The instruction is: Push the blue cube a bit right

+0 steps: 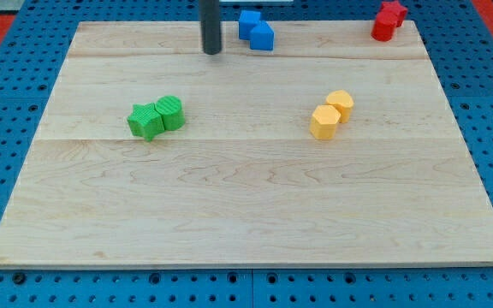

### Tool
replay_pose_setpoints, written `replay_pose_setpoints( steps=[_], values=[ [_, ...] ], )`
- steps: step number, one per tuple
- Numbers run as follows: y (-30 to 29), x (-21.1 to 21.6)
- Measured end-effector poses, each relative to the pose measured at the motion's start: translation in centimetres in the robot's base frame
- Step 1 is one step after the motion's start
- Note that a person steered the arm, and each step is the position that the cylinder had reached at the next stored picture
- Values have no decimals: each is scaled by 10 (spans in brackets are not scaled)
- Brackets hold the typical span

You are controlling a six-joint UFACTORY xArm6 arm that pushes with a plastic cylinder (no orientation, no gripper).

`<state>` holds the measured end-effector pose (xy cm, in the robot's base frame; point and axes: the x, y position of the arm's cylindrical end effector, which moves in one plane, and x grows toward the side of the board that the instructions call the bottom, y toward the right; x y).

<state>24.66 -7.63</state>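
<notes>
The blue cube (263, 37) sits near the view's top edge of the wooden board, touching a second blue block (248, 23) just in front of it to the right. My tip (212, 51) is the lower end of the dark rod coming down from the view's top. It rests on the board to the left of the blue cube, a short gap apart from it and not touching.
A red block (388, 20) stands at the board's top right corner. Two green blocks (156, 116) touch each other at mid left. Two yellow blocks (331, 114) touch at mid right. The wooden board (246, 214) lies on a blue pegboard.
</notes>
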Motion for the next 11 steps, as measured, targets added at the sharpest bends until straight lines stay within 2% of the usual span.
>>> replay_pose_setpoints(
  steps=[2, 11],
  values=[
    [-4, -54],
    [179, -55]
  ],
)
